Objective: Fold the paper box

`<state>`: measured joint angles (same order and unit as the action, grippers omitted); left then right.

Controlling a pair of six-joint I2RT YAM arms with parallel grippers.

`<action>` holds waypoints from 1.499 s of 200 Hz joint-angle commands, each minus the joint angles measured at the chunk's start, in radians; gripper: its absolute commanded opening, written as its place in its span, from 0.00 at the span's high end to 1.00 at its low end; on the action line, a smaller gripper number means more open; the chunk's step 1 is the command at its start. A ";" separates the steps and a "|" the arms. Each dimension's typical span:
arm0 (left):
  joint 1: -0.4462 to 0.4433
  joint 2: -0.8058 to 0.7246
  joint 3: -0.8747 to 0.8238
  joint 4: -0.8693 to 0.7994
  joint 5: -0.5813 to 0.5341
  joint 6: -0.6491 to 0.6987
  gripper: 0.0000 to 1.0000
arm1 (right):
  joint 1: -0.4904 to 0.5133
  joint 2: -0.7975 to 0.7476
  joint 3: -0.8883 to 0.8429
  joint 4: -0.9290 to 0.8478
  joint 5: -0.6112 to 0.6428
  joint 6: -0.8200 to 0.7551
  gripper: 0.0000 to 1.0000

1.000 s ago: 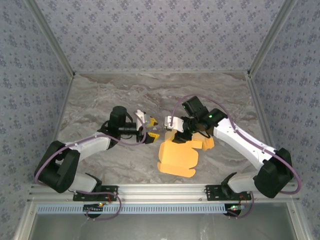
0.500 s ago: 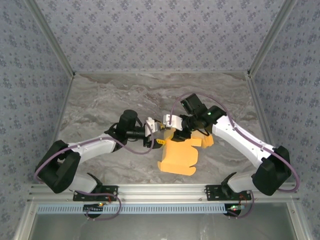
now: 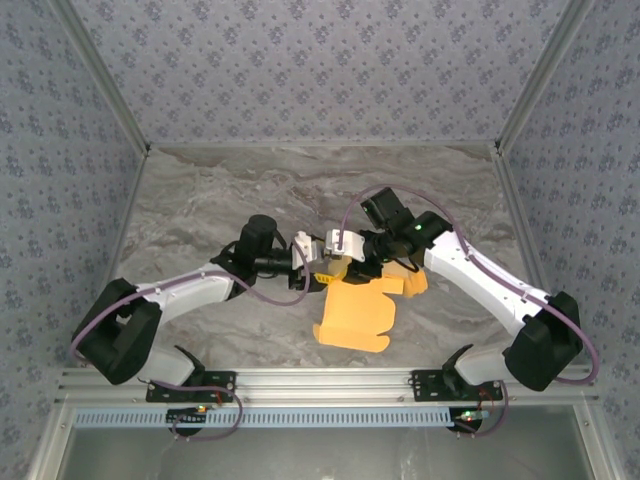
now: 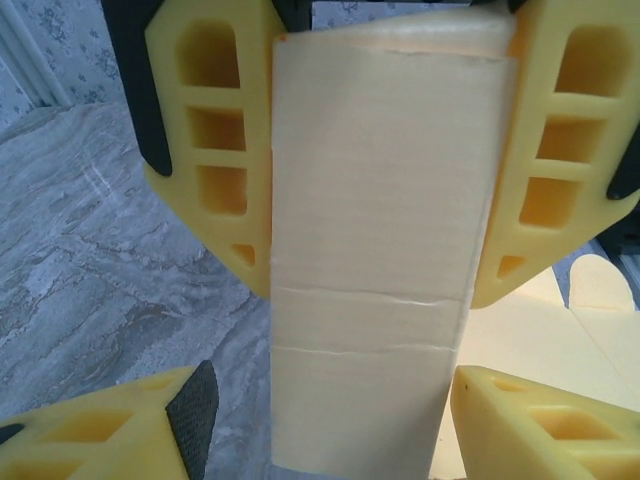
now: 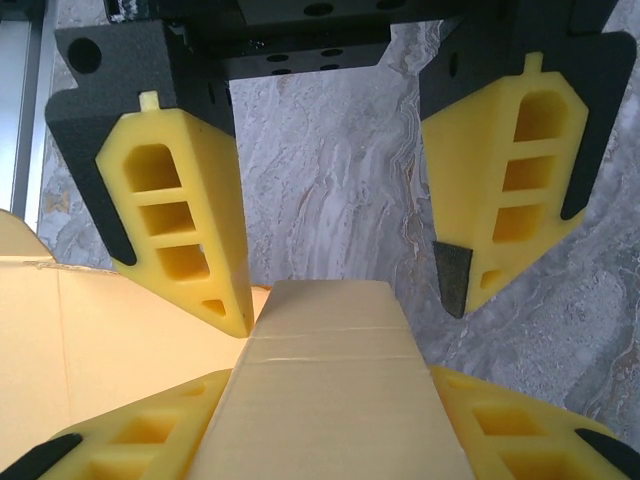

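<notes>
Brings the left pincer (image 3: 322,268) much nearer to the right pincer (image 3: 350,264) than a second ago, so nose to nose now above the middle of the grey tabletop (image 3: 200,200). Leaves the paper box (image 3: 355,315) in almost the same spot as before. Sits just to the right-arm side of the middle, with its far edge up at the pincers and the rest spreading back toward the arm bases. Puts one long strip of the box between both pincers.

In the left wrist view, shows the right pincer's yellow fingers (image 4: 215,150) pressed against both sides of that strip, so clenched on the paper box. Keeps the left pincer spread wide and released, with one finger (image 4: 130,425) apart from the strip and the other just touching its edge.

In the right wrist view, shows the strip's end reaching in between the left pincer's fingers (image 5: 180,220). Comes close to one fingertip there and stays well clear of the other. Has thin creases running across the strip.
</notes>
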<state>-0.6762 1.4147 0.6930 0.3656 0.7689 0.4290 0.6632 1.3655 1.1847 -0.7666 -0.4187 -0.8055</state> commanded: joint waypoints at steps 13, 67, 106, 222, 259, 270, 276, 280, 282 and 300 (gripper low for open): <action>-0.015 0.029 0.048 -0.023 0.020 0.029 0.38 | 0.007 -0.002 0.020 -0.013 -0.015 -0.003 0.64; -0.039 0.048 0.046 0.016 0.017 0.034 0.43 | 0.020 0.005 0.016 0.005 -0.001 0.006 0.64; -0.044 0.054 0.035 0.039 0.021 0.039 0.58 | 0.029 0.013 0.016 0.009 0.007 0.010 0.64; -0.006 0.148 -0.018 0.291 -0.078 -0.079 0.75 | -0.040 -0.155 -0.103 0.159 0.050 0.125 0.31; 0.050 0.254 -0.015 0.434 -0.083 -0.201 0.75 | -0.251 -0.311 -0.231 0.387 0.041 0.369 0.23; 0.063 0.284 -0.019 0.467 -0.090 -0.234 0.75 | -0.336 -0.339 -0.269 0.451 0.072 0.456 0.24; 0.066 0.301 -0.024 0.494 -0.092 -0.251 0.75 | -0.383 -0.348 -0.286 0.480 0.103 0.502 0.24; 0.067 0.312 -0.026 0.508 -0.092 -0.261 0.75 | -0.409 -0.351 -0.296 0.493 0.134 0.529 0.25; 0.068 0.317 -0.027 0.515 -0.093 -0.267 0.75 | -0.420 -0.351 -0.299 0.499 0.150 0.548 0.25; 0.069 0.365 -0.036 0.575 -0.134 -0.316 0.75 | -0.500 -0.329 -0.321 0.511 0.273 0.672 0.28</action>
<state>-0.6083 1.7336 0.6678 0.7906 0.6636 0.2127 0.2462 1.0187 0.9016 -0.3508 -0.2996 -0.3706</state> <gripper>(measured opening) 0.389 0.732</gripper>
